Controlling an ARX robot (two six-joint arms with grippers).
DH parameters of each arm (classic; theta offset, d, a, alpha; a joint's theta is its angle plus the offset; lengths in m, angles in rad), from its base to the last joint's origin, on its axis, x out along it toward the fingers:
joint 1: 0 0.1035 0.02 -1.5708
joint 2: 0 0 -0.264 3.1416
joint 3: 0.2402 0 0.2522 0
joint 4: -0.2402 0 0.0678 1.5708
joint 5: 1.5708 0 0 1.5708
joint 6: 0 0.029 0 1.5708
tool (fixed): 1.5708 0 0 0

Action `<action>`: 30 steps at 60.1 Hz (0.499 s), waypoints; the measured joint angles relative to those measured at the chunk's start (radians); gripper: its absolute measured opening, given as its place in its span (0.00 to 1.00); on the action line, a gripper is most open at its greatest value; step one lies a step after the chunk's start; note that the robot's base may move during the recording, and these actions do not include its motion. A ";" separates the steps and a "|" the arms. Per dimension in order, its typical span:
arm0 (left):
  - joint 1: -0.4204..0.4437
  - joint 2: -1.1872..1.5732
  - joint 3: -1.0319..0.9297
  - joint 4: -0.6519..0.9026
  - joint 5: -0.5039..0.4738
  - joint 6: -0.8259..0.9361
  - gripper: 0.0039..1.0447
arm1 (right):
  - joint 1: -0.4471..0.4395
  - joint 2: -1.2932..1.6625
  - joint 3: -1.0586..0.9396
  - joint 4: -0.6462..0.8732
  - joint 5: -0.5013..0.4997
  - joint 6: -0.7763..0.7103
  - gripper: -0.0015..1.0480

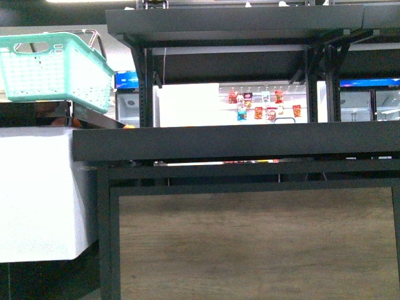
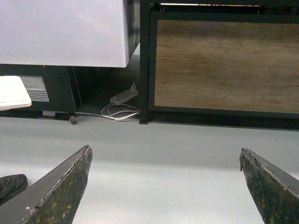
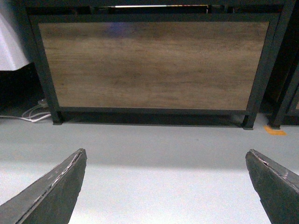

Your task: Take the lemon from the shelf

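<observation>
The shelf (image 1: 237, 141) is a black metal rack that fills the front view, with a dark tray lip at mid height, another tray above and a wooden panel below. The lemon is out of view in every frame; the tray tops are hidden behind their raised lips. Neither arm shows in the front view. My left gripper (image 2: 165, 149) hangs open above the grey floor, facing the shelf's lower left post (image 2: 144, 65). Nothing is between its fingers. My right gripper (image 3: 166, 151) is also open and empty, facing the shelf's wooden base panel (image 3: 154, 63).
A teal plastic basket (image 1: 56, 65) sits on a white cabinet (image 1: 37, 194) left of the shelf. A power strip with cables (image 2: 122, 97) lies on the floor by the post. A small orange sliver (image 1: 128, 126) peeks over the tray's left end. A further black rack leg (image 3: 285, 93) stands to the right.
</observation>
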 joint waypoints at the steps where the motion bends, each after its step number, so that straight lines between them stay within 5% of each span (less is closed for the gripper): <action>1: 0.000 0.000 0.000 0.000 0.000 0.000 0.93 | 0.000 0.000 0.000 0.000 0.000 0.000 0.98; 30: 0.000 0.000 0.000 0.000 0.000 0.000 0.93 | 0.000 0.000 0.000 0.000 0.000 0.000 0.98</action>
